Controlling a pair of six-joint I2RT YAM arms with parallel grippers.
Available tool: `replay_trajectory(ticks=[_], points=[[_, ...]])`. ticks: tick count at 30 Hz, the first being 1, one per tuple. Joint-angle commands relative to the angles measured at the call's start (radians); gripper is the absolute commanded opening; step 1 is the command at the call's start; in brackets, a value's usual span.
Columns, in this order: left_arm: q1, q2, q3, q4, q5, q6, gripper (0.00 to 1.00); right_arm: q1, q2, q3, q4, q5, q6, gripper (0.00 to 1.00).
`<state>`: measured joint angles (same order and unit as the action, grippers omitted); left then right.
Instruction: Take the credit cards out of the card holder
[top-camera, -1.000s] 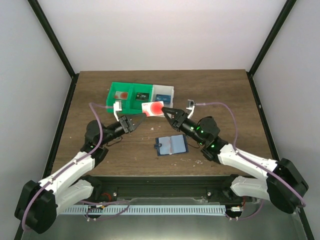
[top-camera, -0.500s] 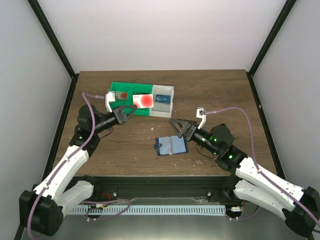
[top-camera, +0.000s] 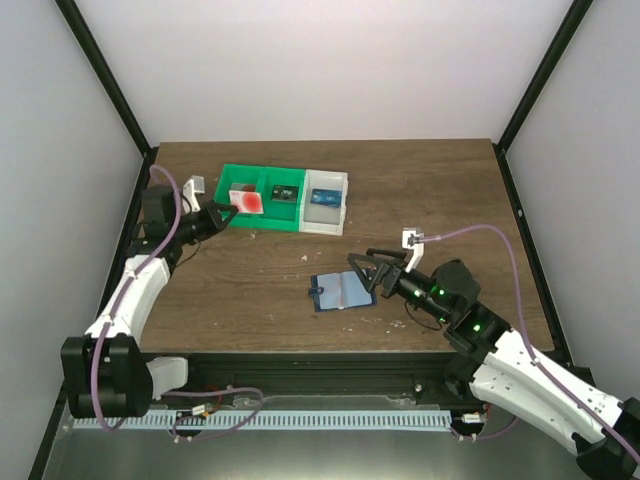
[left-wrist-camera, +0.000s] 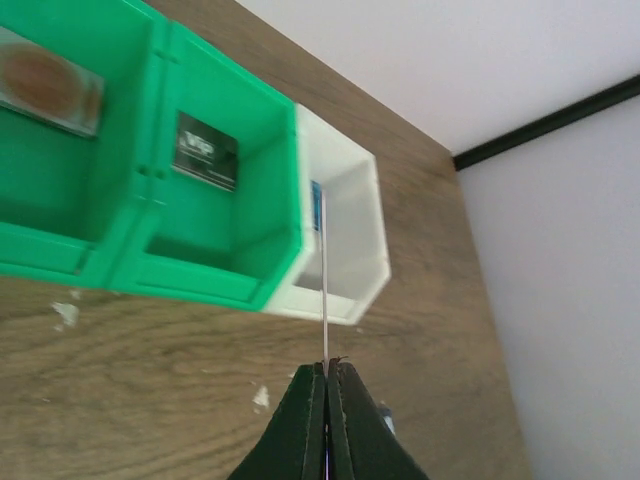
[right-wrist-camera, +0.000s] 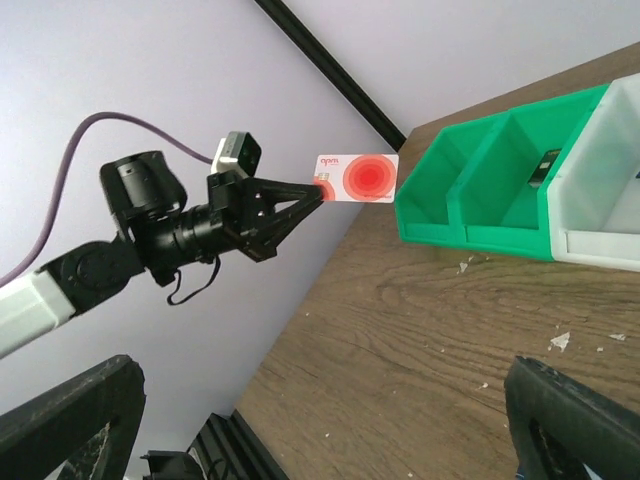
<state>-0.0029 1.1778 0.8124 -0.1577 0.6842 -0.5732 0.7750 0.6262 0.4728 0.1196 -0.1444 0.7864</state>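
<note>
My left gripper (top-camera: 226, 211) is shut on one edge of a credit card (top-camera: 247, 201), whitish with a big red spot. It holds the card in the air over the left end of the green bin (top-camera: 262, 222). The left wrist view shows this card (left-wrist-camera: 324, 270) edge-on, clamped between the closed fingers. The right wrist view shows its face (right-wrist-camera: 358, 177) and the left gripper (right-wrist-camera: 318, 190). The card holder (top-camera: 340, 291), dark navy with a pale blue panel, lies flat on the table. My right gripper (top-camera: 362, 268) hangs open and empty high above its right edge.
A green two-compartment bin and a white bin (top-camera: 326, 222) stand in a row at the back. A brownish card (left-wrist-camera: 40, 80) lies in the left compartment, a dark card (left-wrist-camera: 205, 150) in the middle one, and a blue card (top-camera: 322, 197) in the white bin. Small white flecks dot the wood.
The right gripper let go of the red-spotted card, opened wide and drew back towards the card holder. The left gripper swung left with the card, to the green bin's left end.
</note>
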Motion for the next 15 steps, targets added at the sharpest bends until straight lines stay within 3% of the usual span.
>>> replay_trajectory(ticks=[1,15], points=[[0.049,0.082,0.060,-0.064,-0.006,0.087,0.00,0.003,-0.042,0.006,-0.033,0.028,-0.078,1.00],[0.074,0.481,0.456,-0.269,-0.244,0.278,0.00,0.003,-0.047,0.023,-0.070,-0.021,-0.092,1.00]])
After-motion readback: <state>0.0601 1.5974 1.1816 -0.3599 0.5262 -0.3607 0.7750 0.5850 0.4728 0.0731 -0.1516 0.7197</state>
